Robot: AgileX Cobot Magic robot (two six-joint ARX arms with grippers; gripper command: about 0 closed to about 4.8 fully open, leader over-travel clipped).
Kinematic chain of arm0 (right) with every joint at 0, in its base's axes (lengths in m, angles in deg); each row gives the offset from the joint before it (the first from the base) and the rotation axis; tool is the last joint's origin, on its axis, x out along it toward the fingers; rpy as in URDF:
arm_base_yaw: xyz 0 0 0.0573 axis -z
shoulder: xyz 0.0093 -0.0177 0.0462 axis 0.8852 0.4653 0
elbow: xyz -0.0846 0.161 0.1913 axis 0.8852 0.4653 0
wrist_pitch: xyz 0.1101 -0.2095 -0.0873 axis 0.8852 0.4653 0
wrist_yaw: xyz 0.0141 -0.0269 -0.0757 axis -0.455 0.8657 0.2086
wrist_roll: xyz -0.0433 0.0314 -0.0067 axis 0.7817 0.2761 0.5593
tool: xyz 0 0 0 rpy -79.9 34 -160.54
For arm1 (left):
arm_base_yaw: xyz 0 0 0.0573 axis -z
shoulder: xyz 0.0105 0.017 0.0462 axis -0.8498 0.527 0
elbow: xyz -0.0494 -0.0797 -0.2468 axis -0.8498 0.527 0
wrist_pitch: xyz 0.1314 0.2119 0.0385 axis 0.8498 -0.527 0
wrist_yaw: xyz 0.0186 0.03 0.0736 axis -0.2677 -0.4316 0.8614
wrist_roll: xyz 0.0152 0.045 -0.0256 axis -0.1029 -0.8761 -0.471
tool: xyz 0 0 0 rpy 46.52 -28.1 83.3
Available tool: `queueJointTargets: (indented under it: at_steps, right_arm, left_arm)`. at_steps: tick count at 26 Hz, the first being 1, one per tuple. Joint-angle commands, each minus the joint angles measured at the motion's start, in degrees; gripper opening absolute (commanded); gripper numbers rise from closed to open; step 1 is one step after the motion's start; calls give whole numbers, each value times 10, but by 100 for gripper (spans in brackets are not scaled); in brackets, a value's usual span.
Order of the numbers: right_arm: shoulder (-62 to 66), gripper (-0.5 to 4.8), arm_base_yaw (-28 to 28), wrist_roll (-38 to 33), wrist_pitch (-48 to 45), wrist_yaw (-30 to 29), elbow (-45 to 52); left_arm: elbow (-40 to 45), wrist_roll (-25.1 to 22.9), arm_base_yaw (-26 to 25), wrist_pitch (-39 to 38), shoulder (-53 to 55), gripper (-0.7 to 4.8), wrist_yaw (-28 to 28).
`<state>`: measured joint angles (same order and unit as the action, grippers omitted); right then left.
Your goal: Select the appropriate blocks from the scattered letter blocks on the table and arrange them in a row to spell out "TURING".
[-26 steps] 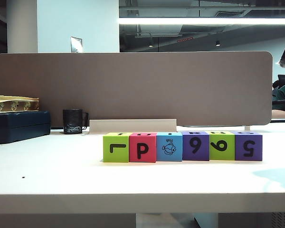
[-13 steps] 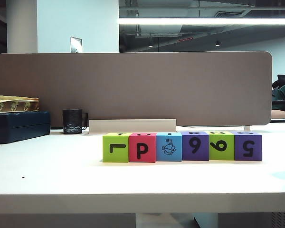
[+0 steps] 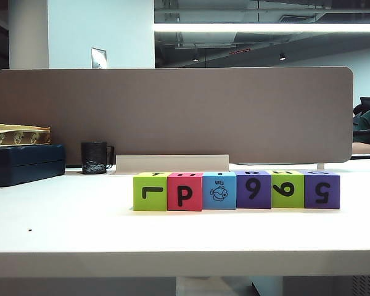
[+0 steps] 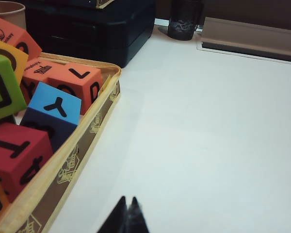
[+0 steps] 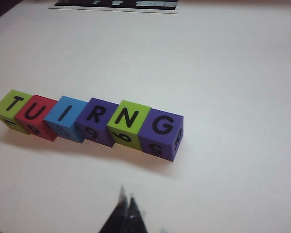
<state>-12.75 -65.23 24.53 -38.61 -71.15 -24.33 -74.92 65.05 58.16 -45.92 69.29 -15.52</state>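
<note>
Six letter blocks stand touching in a row on the table [image 3: 80,228]: lime green [image 3: 150,192], red [image 3: 185,192], blue with a fish [image 3: 219,190], purple [image 3: 253,189], lime green [image 3: 287,189], purple [image 3: 321,189]. In the right wrist view their tops read T [image 5: 12,107], U [image 5: 36,114], I [image 5: 65,116], R [image 5: 97,119], N [image 5: 128,121], G [image 5: 160,131]. My right gripper [image 5: 126,191] is shut and empty, hanging back from the G end of the row. Shut and empty too, my left gripper [image 4: 128,200] hovers over bare table beside a tray. Neither gripper shows in the exterior view.
A yellow-rimmed tray [image 4: 94,121] of several spare letter blocks lies close to my left gripper. A dark blue box [image 3: 24,163], a black mug [image 3: 94,158] and a pale strip [image 3: 171,163] stand along the brown-grey divider panel [image 3: 172,114] behind the row.
The right arm's dark tip at the exterior view's upper right edge has withdrawn out of view, and its shadow on the table's right side has gone. The blocks have not moved.
</note>
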Motion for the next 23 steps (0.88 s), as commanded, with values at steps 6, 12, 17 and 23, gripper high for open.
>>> queueJointTargets:
  at_steps: [6, 12, 17, 23]
  right_arm:
    - [-54, -1, 22, 1, -47, 46, 64]
    - [-99, -1, 25, 2, -85, 46, 118]
    - [-136, -1, 25, 1, -116, 46, 166]
    - [-183, -1, 25, 1, -161, 46, 218]
  left_arm:
    - [2, 0, 0, 3, 0, -5, -2]
    - [2, 0, 0, 3, 0, -5, -2]
    - [2, 0, 0, 3, 0, -5, -2]
    - [2, 0, 0, 2, 0, -5, -2]
